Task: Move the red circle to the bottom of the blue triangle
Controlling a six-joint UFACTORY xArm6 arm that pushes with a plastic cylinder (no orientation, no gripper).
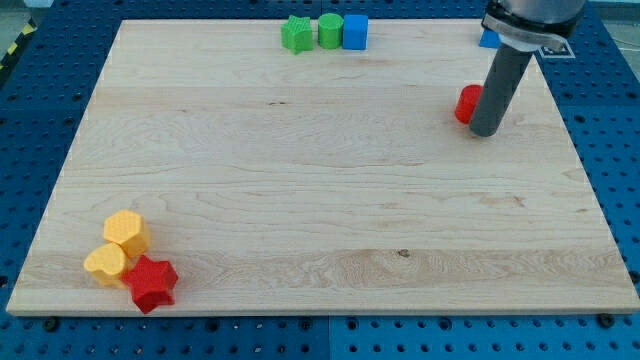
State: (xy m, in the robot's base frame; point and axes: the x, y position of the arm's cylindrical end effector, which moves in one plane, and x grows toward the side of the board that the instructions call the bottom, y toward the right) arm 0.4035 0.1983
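Note:
The red circle [466,104] lies near the view's upper right, partly hidden behind my rod. My tip [486,131] rests on the board just to the right of and slightly below the red circle, touching or nearly touching it. The blue triangle [488,39] is at the view's top right edge, mostly hidden behind the arm; only a small blue corner shows. The red circle is below the blue triangle, a short way apart from it.
A green star [296,33], a green cylinder [329,31] and a blue cube [355,31] stand in a row at the view's top middle. Two yellow blocks [126,232] [106,264] and a red star [150,283] cluster at the bottom left.

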